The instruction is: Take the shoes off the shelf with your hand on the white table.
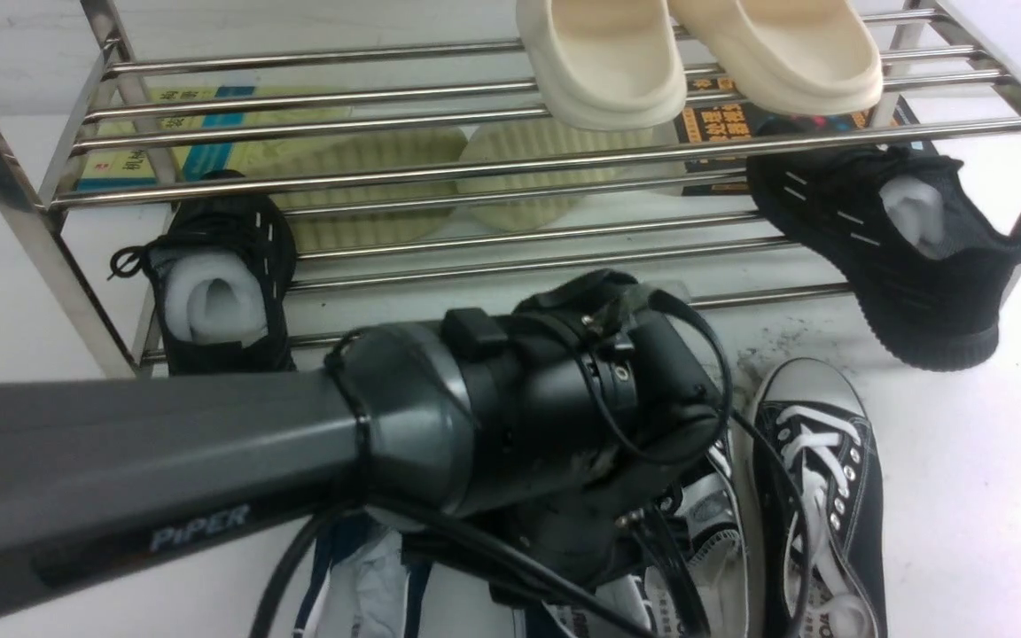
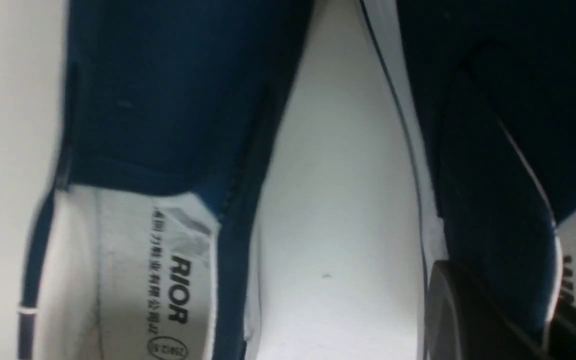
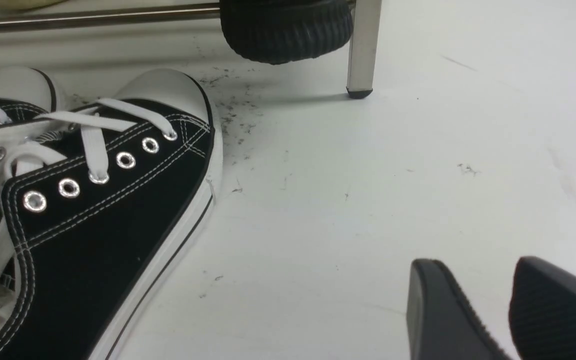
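The navy shoes [image 2: 168, 100] are already down on the white tabletop [image 3: 368, 200], side by side in front of the shelf [image 1: 475, 168] with a strip of bare white between them. They lie just beside the black lace-up sneakers [image 1: 821, 496].

The left tool [image 2: 513, 305] reaches in from the side and points down over the pair. Its jaws are closed, and in the left wrist view they appear to pinch the white-trimmed collar of one navy shoe. A thin fabric edge like that would explain why the jaws sit so nearly together. Gripping at the collar probably lets the shoe hang sole-down, so it lands flat instead of tipping.

The right tool [image 3: 473, 280] waits low over bare tabletop with its jaws parted and nothing between them. It is near the toe of a lace-up sneaker and apart from the shelf's leg, presumably parked clear of the other arm's path.

On the lower bars a black knit sneaker [image 1: 900, 239] sits at each end, and cream slippers [image 1: 608, 62] rest on top.

Judging by this, the carrying is nearly done — what remains is to let go and lift straight up, so the collar does not drag.
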Robot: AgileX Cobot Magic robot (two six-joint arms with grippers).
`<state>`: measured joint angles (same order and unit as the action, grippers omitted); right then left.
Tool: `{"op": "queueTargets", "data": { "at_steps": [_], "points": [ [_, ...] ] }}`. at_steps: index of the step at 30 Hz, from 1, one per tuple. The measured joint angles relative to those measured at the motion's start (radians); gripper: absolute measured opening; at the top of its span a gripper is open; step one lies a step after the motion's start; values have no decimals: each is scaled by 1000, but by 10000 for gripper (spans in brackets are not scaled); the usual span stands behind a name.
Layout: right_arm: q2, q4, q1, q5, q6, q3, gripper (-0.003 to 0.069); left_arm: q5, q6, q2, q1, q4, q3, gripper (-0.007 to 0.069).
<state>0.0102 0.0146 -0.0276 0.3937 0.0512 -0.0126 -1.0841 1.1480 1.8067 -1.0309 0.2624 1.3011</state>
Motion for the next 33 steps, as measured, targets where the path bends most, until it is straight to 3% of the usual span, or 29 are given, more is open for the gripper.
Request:
{"op": "queueTargets", "data": {
  "at_steps": [7,14,17,21,27,33],
  "points": [
    [0,-1,0,0,0,0,240,5,0,21,-1,-3,-1,46],
    [0,-1,0,0,0,0,240,-15,-38,29,-1,-7,41,159],
    [0,-1,0,0,0,0,240,-80,-84,30,-1,2,135,258],
    [0,-1,0,0,0,0,240,-122,-129,30,-1,30,227,291],
    [0,-1,0,0,0,0,240,-127,-221,-17,-1,64,291,218],
    [0,-1,0,0,0,0,240,-138,-256,-200,58,93,265,14]
  ]
}}
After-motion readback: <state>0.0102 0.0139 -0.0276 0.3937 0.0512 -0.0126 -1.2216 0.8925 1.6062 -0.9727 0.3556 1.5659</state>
